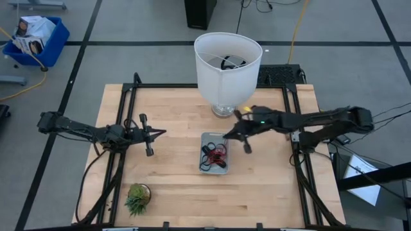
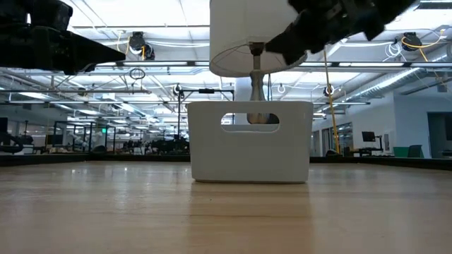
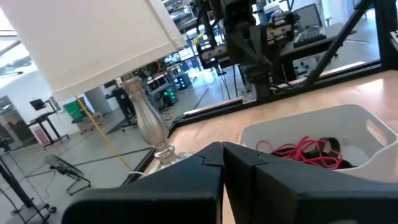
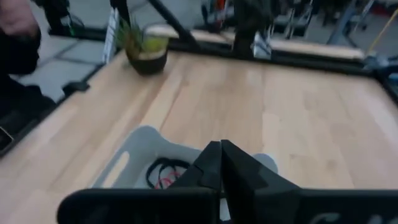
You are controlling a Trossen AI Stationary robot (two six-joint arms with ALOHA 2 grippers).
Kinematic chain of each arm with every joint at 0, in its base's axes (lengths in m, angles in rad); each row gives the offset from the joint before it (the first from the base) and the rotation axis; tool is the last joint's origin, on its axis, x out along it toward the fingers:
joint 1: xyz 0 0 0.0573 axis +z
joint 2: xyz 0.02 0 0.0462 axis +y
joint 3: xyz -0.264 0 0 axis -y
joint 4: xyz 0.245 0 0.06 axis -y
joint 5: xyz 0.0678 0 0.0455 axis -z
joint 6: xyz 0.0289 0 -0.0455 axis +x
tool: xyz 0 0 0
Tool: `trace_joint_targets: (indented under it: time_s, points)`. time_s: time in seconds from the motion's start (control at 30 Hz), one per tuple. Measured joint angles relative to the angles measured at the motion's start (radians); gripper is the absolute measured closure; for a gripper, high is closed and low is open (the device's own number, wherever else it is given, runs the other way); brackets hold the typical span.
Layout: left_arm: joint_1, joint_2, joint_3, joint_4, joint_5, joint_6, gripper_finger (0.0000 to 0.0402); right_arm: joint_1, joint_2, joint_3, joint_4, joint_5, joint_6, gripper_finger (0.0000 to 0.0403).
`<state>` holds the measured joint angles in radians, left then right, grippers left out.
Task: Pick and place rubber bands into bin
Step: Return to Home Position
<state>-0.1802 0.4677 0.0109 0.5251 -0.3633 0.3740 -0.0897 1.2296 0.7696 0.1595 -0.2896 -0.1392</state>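
The pale bin [image 1: 207, 138] stands mid-table and holds red-orange and black rubber bands [image 1: 215, 154]. They also show in the left wrist view [image 3: 308, 151] and the right wrist view [image 4: 163, 173]. My right gripper [image 1: 227, 135] is shut and empty in the air over the bin's far right corner. The right wrist view looks down on the bin [image 4: 134, 152] past its shut fingers [image 4: 221, 149]. My left gripper [image 1: 162, 132] is shut and empty, raised to the left of the bin and pointing toward it. Its shut fingers [image 3: 222, 149] show in the left wrist view.
A tall white lampshade on a glass foot [image 1: 228, 64] stands just beyond the bin. A small potted plant [image 1: 137, 197] sits near the table's front left. A blue crate [image 1: 35, 38] stands on the floor beyond the table. In the low view the bin [image 2: 251, 141] stands before the lamp.
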Motion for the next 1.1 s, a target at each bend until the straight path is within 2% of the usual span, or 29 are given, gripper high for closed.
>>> trace_joint_targets:
  time_s: [0.1,0.27,0.4,0.73,0.97,1.1]
  points:
    - [-0.018,-0.007,0.0,0.001,0.008,-0.006,0.0399,0.023,-0.129,-0.089,0.036,0.017,0.037,0.0401]
    - [-0.061,-0.035,0.0,0.007,0.012,0.01,0.04,0.113,-0.373,-0.251,0.074,0.172,0.076,0.0402]
    - [-0.071,-0.061,0.0,0.019,-0.004,0.013,0.04,0.154,-0.52,-0.4,0.213,0.233,0.113,0.0402]
    - [-0.061,-0.062,0.0,-0.046,-0.008,0.007,0.0399,0.161,-0.708,-0.685,0.478,0.268,0.126,0.0403]
    - [-0.06,-0.062,0.003,-0.055,-0.021,-0.006,0.0384,0.157,-0.783,-0.714,0.468,0.267,0.116,0.0403]
    - [-0.103,-0.064,0.059,-0.085,-0.027,0.017,0.0393,0.164,-0.841,-0.706,0.452,0.262,0.105,0.0403]
